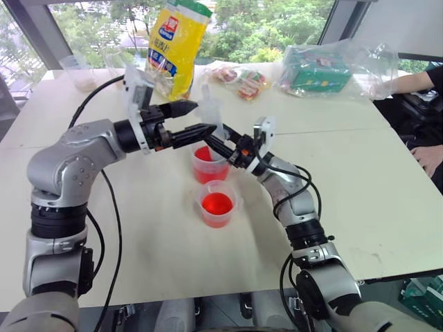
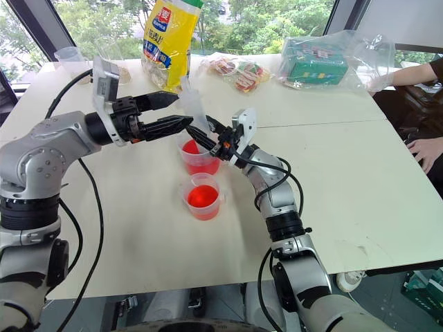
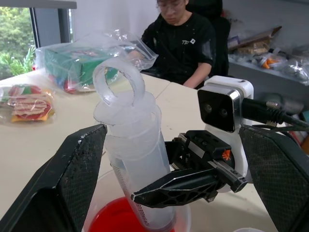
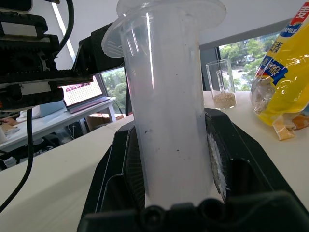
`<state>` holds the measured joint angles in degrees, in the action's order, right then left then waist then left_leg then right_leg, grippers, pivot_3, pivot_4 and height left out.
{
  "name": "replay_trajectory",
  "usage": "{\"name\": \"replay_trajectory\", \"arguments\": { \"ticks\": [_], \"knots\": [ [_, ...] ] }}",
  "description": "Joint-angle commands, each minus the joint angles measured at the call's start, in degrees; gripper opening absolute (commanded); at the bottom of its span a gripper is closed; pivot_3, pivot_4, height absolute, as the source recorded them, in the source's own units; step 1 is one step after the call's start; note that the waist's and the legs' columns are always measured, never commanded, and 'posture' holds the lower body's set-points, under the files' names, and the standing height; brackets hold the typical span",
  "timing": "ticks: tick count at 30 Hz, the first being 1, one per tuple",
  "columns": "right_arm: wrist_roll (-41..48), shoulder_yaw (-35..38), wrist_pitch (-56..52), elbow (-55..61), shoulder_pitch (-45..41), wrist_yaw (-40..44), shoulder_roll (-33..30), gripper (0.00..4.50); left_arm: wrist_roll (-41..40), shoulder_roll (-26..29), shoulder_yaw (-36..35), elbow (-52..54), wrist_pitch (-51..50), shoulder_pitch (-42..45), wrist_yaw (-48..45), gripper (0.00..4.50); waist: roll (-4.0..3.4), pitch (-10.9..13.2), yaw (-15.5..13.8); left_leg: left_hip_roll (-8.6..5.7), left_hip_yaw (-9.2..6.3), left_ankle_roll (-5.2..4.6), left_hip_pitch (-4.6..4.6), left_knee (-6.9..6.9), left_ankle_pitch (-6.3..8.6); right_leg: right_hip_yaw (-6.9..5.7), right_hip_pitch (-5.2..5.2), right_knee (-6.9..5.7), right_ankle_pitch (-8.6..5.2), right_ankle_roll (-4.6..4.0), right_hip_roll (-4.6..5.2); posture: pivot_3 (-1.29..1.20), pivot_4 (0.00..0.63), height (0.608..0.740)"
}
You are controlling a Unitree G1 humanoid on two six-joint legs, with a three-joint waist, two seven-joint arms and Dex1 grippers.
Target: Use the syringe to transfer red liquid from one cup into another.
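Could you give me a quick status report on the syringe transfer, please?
Right gripper shut on syringe, upright in the farther cup. Left gripper open beside the plunger ring. Nearer cup also holds red liquid. Nothing in the way.

Landmark: taller cup [image 1: 208,166] stood on counter [image 1: 360,187]
Syringe [image 1: 210,111]: upright in taller cup
Smaller cup [image 1: 217,203]: just before it
Bag [image 1: 176,45]: behind it

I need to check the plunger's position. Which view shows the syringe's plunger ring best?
The left wrist view: the syringe's plunger ring stands whole above the barrel. The eye views show it small beyond the left gripper; the right wrist view shows barrel and flange.
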<state>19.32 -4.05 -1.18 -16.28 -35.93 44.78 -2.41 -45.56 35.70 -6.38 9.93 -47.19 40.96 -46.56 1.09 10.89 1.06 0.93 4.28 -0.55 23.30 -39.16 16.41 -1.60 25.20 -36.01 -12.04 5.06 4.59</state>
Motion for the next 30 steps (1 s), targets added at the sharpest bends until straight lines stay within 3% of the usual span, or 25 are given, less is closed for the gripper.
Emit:
{"name": "replay_trajectory", "arguments": {
  "ticks": [1, 9, 30],
  "knots": [
    [0.0, -2.2, -0.9, 1.5, -0.1, 2.1, 0.4, 1.39, -1.7, 2.8, -3.1, 2.0, 0.4, 2.5, -2.3, 4.5, 0.0, 0.0, 0.1, 0.0, 0.0, 0.0, 0.0, 0.0, 0.0, 0.0, 0.0, 0.0, 0.0, 0.0, 0.0, 0.0, 0.15, 0.74],
    [0.4, -1.1, -1.6, 1.0, -0.9, 1.5, 0.8, 1.39, -3.6, 6.4, -4.7, 2.2, -0.8, 2.0, -4.8, 4.5, 0.0, 0.0, 0.1, 0.01, 0.0, 0.0, 0.0, 0.0, 0.0, 0.0, 0.02, 0.0, 0.0, -0.01, 0.0, 0.0, 0.15, 0.74],
    [0.2, -1.3, -2.8, 1.9, -1.2, 1.5, 0.6, 1.39, -0.8, 2.1, -1.3, 0.1, 1.6, 3.5, -4.4, 4.5, 0.0, 0.0, 0.1, 0.01, 0.01, 0.0, -0.01, 0.0, 0.0, 0.01, 0.0, -0.01, 0.0, -0.01, -0.02, 0.0, 0.15, 0.74]
  ]
}}
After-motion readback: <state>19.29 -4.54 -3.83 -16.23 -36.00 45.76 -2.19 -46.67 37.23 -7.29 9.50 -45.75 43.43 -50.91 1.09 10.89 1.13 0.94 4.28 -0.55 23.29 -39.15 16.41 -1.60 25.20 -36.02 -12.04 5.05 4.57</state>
